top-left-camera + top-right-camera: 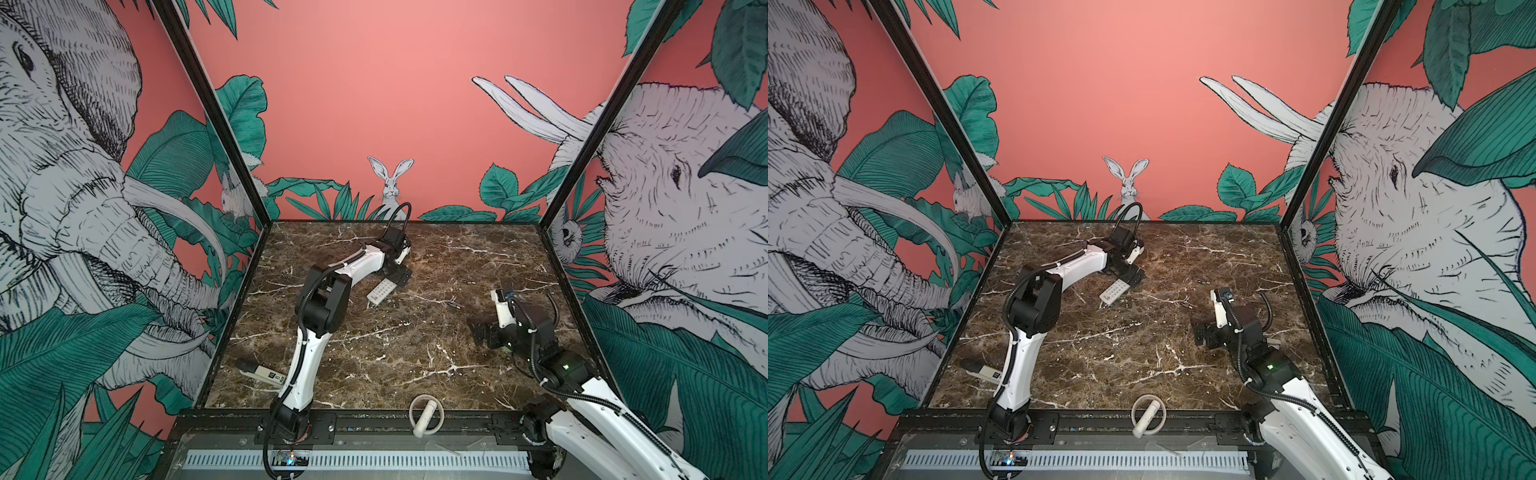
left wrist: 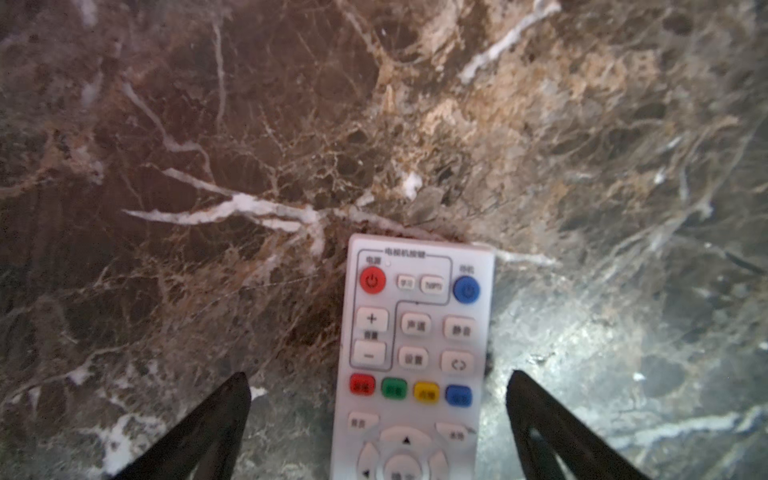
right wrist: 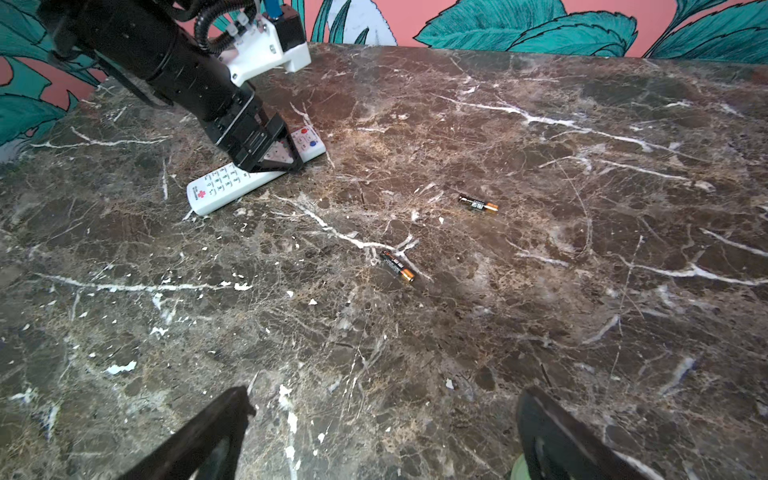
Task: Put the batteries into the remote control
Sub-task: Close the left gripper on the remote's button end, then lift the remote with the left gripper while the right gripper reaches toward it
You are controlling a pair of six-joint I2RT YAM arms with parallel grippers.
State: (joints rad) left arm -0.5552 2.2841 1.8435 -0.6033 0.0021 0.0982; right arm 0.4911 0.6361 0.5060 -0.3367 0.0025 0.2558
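Jaws spread, the left gripper (image 2: 379,374) straddles the button-up remote control (image 2: 415,332), seemingly to seize and flip it; the batteries (image 3: 397,266) lie loose ahead of the right gripper (image 3: 384,394), likewise parted and empty.

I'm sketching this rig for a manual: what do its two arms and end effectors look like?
Both the left arm and right arm have white shells, black joints and black ribbed cable hose fastened with white ties. The left end effector and right end effector have black, tapering triangular fingers.
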